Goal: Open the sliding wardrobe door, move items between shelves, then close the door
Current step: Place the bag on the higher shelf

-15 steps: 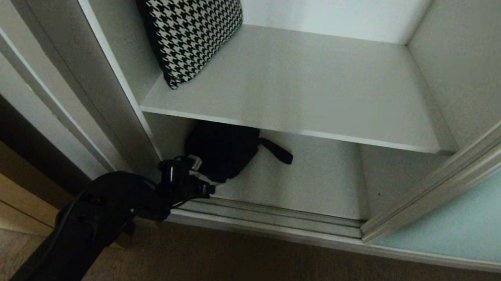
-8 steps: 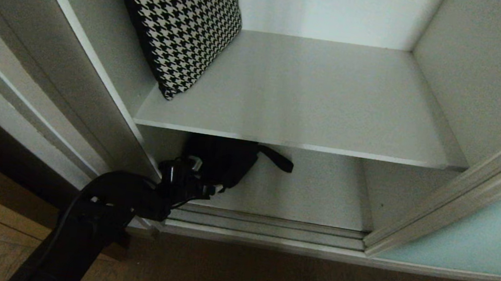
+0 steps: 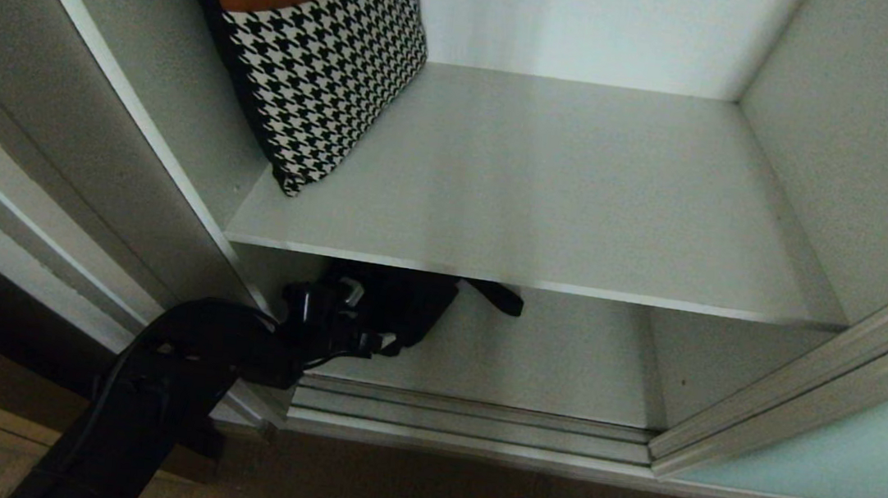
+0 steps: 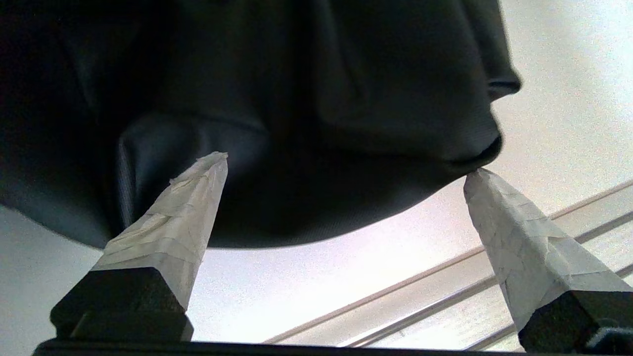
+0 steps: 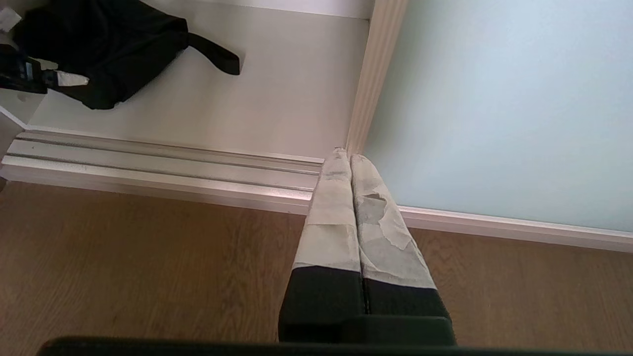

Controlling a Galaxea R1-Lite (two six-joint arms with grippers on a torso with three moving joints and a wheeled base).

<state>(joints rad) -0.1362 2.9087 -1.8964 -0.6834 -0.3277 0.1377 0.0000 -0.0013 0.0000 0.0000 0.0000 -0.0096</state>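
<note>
**Our left claw reaches for the black bag on the bottom shelf**

We look down into the wardrobe. The sliding wardrobe door (image 3: pixel 869 442), a tall panel of pale green frosted glass in a thin silver frame, is pushed over to our right, so the inside shows. We see two of the shelves. The upper flat white-grey shelf (image 3: pixel 548 202) holds a soft bag with a black-and-white check pattern and an orange-brown top (image 3: pixel 315 62). That bag leans against the left wall of the wardrobe.

On the lower white-grey shelf (image 3: pixel 564 361) lies a floppy black cloth bag (image 3: pixel 397 306) with a short strap sticking out to the right. It sits near the left side, partly tucked under the shelf above.

Our left gripper (image 4: pixel 346 165) is low down at that black bag. Its two taped fingers (image 4: pixel 183 217) are spread wide apart, one on each side of the bag's near end. The tips are right at the cloth, but nothing is squeezed.

Our right gripper (image 5: pixel 350 158) hangs over the brown wooden floor (image 5: pixel 123 267), in front of the ribbed silver floor track (image 5: pixel 163 165). Its two taped fingers are pressed together, holding nothing.
</note>
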